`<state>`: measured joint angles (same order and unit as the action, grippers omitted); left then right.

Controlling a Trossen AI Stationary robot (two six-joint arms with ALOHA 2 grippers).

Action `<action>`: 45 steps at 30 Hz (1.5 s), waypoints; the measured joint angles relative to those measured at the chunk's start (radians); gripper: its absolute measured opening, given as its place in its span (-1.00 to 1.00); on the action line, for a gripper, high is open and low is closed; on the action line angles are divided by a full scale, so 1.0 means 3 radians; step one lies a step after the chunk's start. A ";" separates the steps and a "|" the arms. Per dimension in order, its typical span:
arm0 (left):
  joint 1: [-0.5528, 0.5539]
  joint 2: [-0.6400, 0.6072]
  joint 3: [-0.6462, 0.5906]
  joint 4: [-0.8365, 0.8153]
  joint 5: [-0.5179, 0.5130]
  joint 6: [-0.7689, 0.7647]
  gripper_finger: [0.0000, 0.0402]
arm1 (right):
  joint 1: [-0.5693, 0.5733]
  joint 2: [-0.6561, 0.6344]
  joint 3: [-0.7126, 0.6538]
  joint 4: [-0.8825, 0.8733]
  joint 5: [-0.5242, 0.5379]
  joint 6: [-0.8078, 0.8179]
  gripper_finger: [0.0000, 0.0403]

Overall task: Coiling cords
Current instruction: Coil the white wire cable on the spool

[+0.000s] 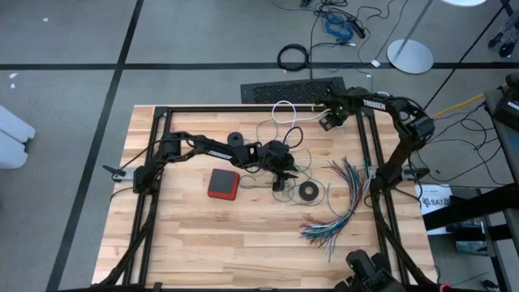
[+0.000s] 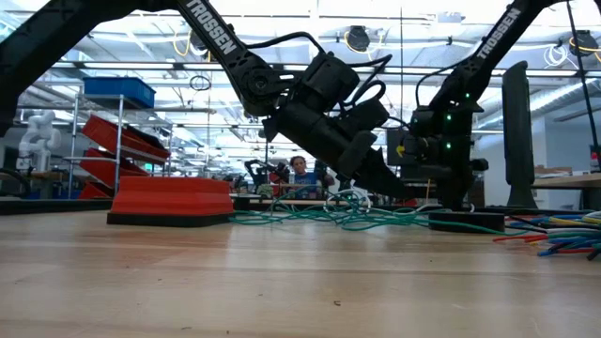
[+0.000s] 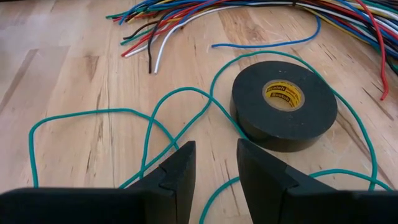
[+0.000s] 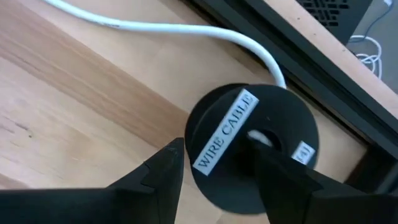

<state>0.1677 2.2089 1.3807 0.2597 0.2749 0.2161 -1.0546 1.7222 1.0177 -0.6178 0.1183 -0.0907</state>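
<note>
Cords lie loose near the middle and the far edge of the bench. The teal-green cord [image 3: 186, 96] runs in big floppy loops over the wood, and one loop goes around the roll of black tape [image 3: 285, 102]. The left gripper [image 3: 214, 171] hangs low over these loops, near the middle of the bench. Its two fingers stand a little apart with nothing between them; one strand passes just under the gap.

The white cord [image 4: 161, 26] curls near the far edge of the bench, toward the far right corner. It joins a small round black spool [image 4: 252, 146] with a white label. The right gripper [image 4: 214, 177] is right over that spool with one finger at its edge and the other over its middle, but the pictures do not show whether it squeezes the spool or just stands over it.

To do this step well, the left gripper should likely drop straight onto one green strand and pinch only that one. It should keep clear of the tape roll, so the roll is not dragged along. Pulls should be slow and gentle, because loops can snag or tangle. The coloured wires [image 1: 345, 203] fan out near the right edge, and the red box [image 1: 224, 183] sits left of the middle. Both are best left alone.
</note>
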 joint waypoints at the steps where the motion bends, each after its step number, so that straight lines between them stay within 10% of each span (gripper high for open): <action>1: 0.0000 0.0000 0.0000 -0.0002 0.0000 0.0001 -0.39 | -0.0001 0.0029 0.0003 0.0009 -0.0032 -0.0006 -0.15; 18: 0.0000 0.0000 0.0000 -0.0024 0.0000 -0.0002 -0.39 | 0.0110 -0.0444 -0.0008 -0.0099 -0.0286 -0.0198 -0.98; 45: 0.0004 -0.0001 0.0000 0.0013 -0.0075 -0.0001 -0.39 | 0.1267 -0.1848 -0.0005 -0.0422 0.0106 0.0283 -1.00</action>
<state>0.1688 2.2086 1.3808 0.2635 0.2523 0.2157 -0.6746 1.1677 1.0161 -0.7444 0.1502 -0.0059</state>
